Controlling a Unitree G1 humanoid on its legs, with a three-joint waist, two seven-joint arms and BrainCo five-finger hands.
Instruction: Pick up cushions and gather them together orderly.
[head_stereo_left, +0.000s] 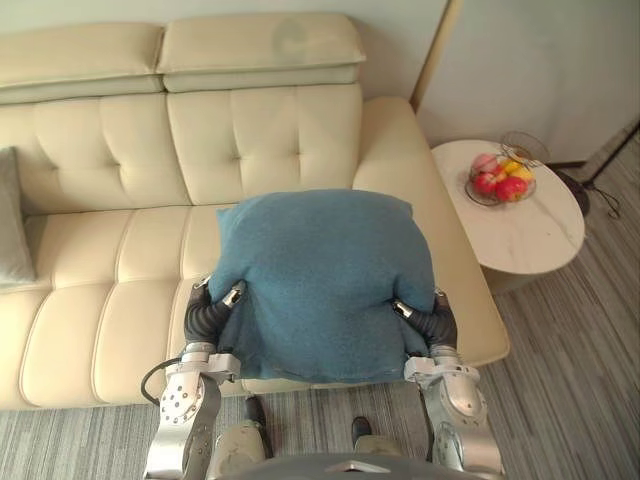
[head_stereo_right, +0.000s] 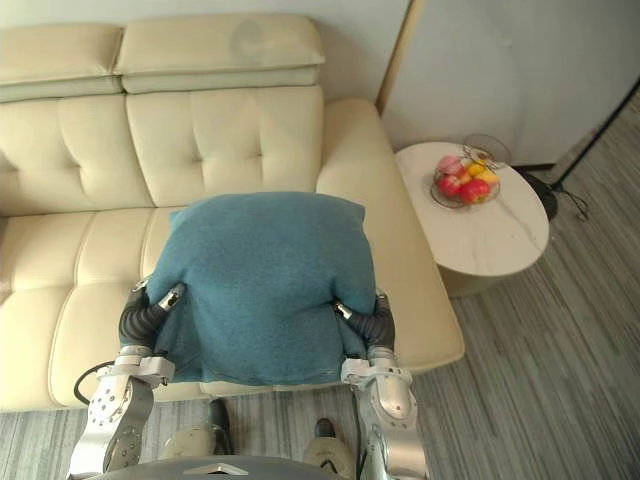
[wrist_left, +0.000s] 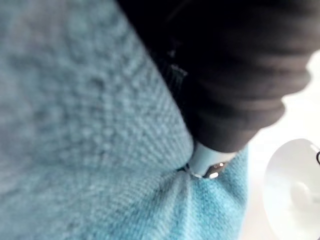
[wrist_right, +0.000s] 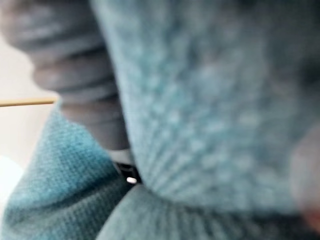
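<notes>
A big blue knitted cushion (head_stereo_left: 320, 280) is held up in front of me, above the seat of a cream leather sofa (head_stereo_left: 100, 300). My left hand (head_stereo_left: 205, 315) grips its lower left edge, the thumb pinching the cloth from above and the fingers hidden beneath. On the lower right edge my right hand (head_stereo_left: 435, 325) holds it the same way. In the left wrist view the hand's dark cover (wrist_left: 235, 75) presses into the blue cloth (wrist_left: 75, 125); the right wrist view shows its own cover (wrist_right: 75, 75) against the cushion (wrist_right: 210, 100). A grey cushion (head_stereo_left: 12, 220) leans at the sofa's far left.
A round white side table (head_stereo_left: 520, 235) stands to the right of the sofa arm, carrying a wire bowl of fruit (head_stereo_left: 500, 180). Striped grey carpet (head_stereo_left: 580, 380) lies in front of the sofa and around the table.
</notes>
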